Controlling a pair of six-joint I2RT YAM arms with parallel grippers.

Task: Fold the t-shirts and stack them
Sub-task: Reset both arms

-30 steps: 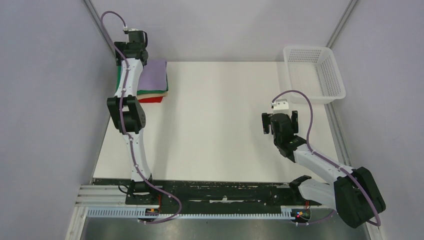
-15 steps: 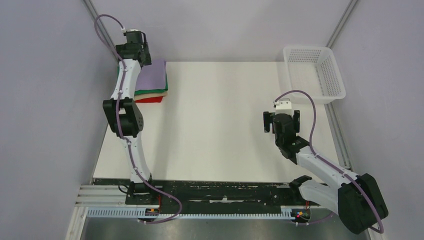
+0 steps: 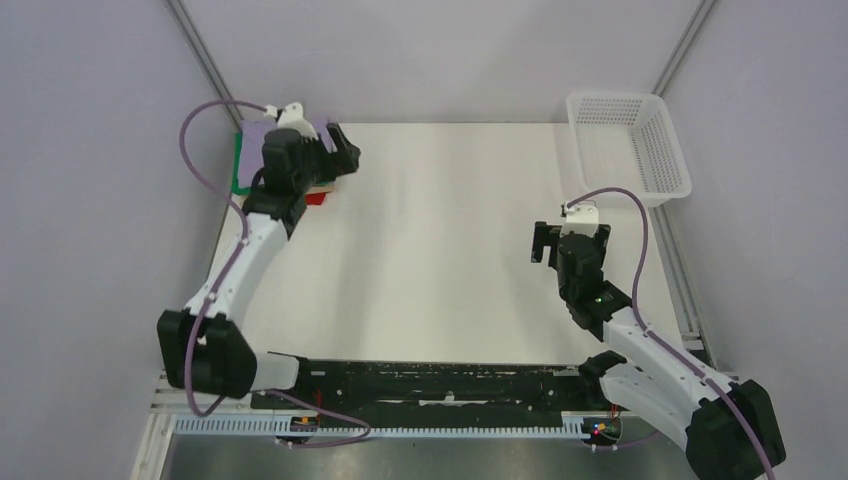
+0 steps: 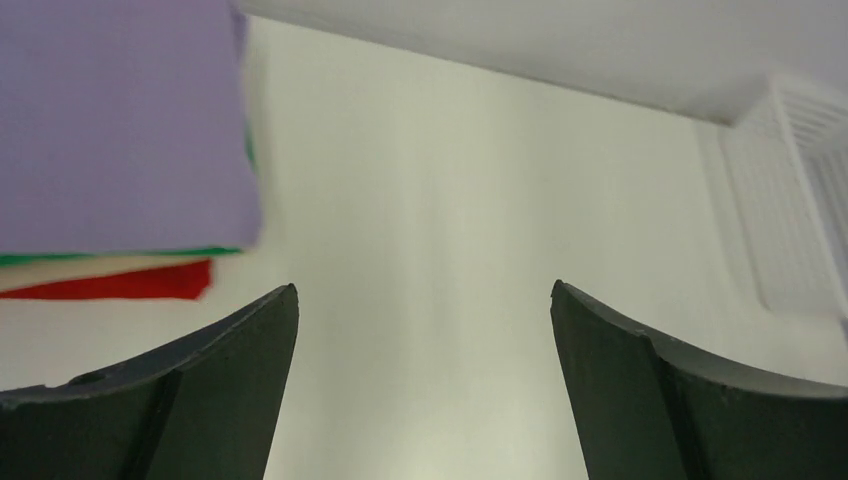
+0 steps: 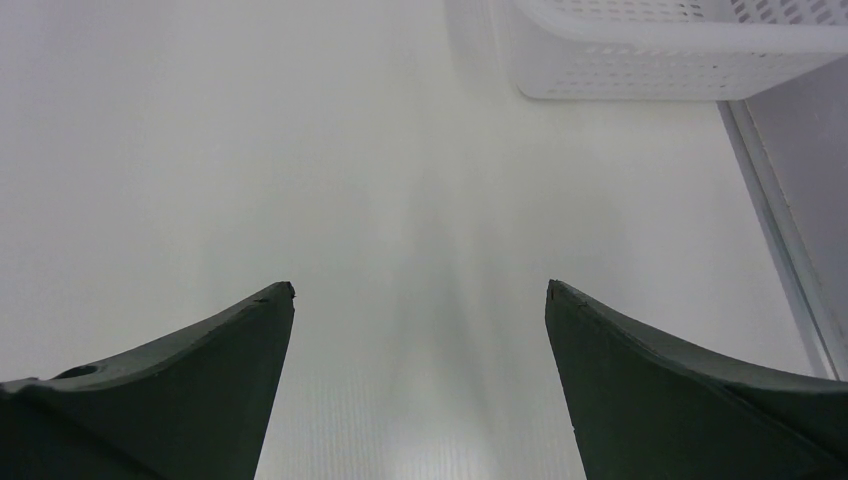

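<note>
The t-shirts lie folded in one stack at the table's far left corner. In the left wrist view the lavender shirt (image 4: 110, 110) lies on top, with the green (image 4: 120, 257), beige (image 4: 70, 273) and red (image 4: 110, 285) edges showing under it. From above, my left arm covers most of the stack; only purple (image 3: 255, 130), green (image 3: 238, 165) and red (image 3: 316, 198) bits show. My left gripper (image 3: 345, 150) (image 4: 423, 288) stands open and empty just right of the stack, over bare table. My right gripper (image 3: 567, 240) (image 5: 420, 285) is open and empty over the right side.
A white mesh basket (image 3: 628, 145) (image 5: 680, 40) stands at the far right corner, beyond my right gripper; its edge also shows in the left wrist view (image 4: 790, 200). Grey walls close in the white table (image 3: 440, 230) on three sides.
My left arm has swung off the stack, its elbow dropping toward the near left; the gripper now points right beside the shirts and has opened slightly wider. The right arm rose slightly.
</note>
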